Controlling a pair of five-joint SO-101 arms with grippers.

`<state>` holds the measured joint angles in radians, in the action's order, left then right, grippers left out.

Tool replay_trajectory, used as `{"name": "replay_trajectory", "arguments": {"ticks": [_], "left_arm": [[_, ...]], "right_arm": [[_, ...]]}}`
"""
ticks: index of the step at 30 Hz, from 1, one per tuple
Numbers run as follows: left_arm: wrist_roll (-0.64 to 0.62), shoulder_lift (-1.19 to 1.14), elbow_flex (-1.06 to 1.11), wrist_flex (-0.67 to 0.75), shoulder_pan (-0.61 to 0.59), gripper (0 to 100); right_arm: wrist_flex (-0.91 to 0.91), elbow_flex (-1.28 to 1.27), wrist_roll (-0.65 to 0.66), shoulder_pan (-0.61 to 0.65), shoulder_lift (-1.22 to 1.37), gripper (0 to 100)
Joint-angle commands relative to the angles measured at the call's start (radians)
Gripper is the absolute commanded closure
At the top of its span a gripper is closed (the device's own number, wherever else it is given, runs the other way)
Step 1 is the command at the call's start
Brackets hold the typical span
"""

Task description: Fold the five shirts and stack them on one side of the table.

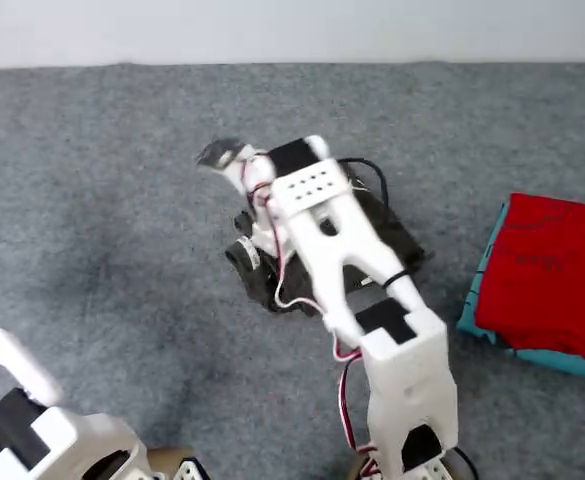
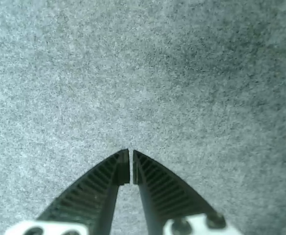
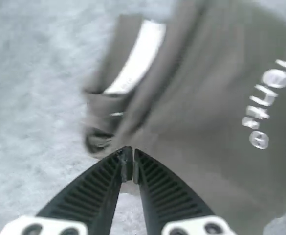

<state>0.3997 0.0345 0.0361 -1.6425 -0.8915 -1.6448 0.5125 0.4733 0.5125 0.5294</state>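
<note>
High view shows you the dark shirt [image 1: 397,240] bunched under the right arm [image 1: 342,240], well apart from the stack [image 1: 552,275] at the side. Right gripper [image 3: 128,164] is closed, with the shirt just at its tips. Left gripper [image 2: 130,166], also closed, is over bare table [image 2: 133,73], so it is farther.

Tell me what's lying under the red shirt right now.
Under the red shirt lies a teal shirt, with its edge showing along two sides. The red shirt covers the rest, so I cannot tell whether anything else lies beneath.
</note>
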Motion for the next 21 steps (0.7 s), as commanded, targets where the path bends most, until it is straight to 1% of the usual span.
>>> {"name": "replay_trajectory", "arguments": {"ticks": [1, 6, 9, 18, 21], "left_arm": [[0.003, 0.043, -0.007, 0.018, 0.008, 98], [0.003, 0.043, -0.007, 0.018, 0.006, 98], [0.003, 0.043, -0.005, 0.028, 0.006, 98], [0.003, 0.041, -0.005, 0.038, 0.006, 98], [0.003, 0.041, -0.005, 0.04, 0.006, 98]], "right_arm": [[-0.021, 0.051, -0.005, -0.059, 0.025, 99.0], [-0.148, 0.048, -0.009, -0.091, 0.131, 99.0], [-0.156, 0.009, -0.012, -0.085, 0.168, 99.0], [-0.156, -0.041, -0.012, 0.073, 0.105, 99.0], [-0.156, -0.041, -0.012, 0.104, 0.064, 99.0]]}}
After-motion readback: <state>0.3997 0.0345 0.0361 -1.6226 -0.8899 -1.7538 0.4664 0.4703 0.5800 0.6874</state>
